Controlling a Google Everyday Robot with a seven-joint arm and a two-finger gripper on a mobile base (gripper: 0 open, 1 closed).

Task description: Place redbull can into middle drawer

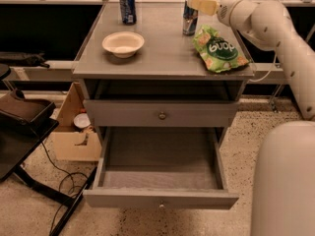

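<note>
The redbull can stands upright at the back right of the cabinet top, slim and blue-and-silver. My gripper, cream-coloured on the white arm, reaches in from the right and sits at the can's top, partly covering its upper rim. The middle drawer is pulled wide open below, and its deep grey tray holds nothing. The upper knobbed drawer front is closed.
A white bowl sits at the front left of the top and a wider blue can at the back left. A green chip bag lies just right of the redbull can. A cardboard box and black furniture stand at the left.
</note>
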